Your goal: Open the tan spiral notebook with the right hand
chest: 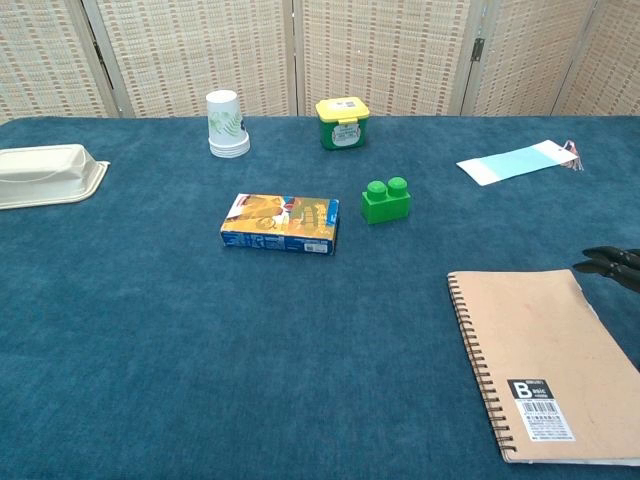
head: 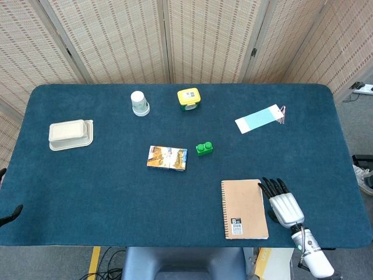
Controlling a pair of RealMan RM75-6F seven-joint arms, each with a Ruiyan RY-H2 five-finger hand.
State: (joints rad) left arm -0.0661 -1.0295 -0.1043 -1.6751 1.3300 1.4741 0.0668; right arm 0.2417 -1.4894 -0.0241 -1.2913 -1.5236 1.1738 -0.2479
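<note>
Your right hand (head: 284, 201) rests just beside the free edge of the tan spiral notebook (head: 244, 208), at its 3 o'clock side, fingers (head: 271, 185) spread and straight, grasping nothing. In the chest view only the dark fingertips (chest: 606, 261) show, entering from the frame's right edge near the notebook's far corner; whether they touch the cover cannot be told. The notebook lies closed and flat at the table's (head: 105, 192) 5 o'clock area, its wire spiral along the side away from your hand and a black "B" label at its near corner.

Your left hand (head: 10, 214) barely shows at the head view's 8 o'clock edge; its state cannot be told.

From the notebook, a green toy brick (head: 204, 149) sits at 11 o'clock, well apart.
</note>
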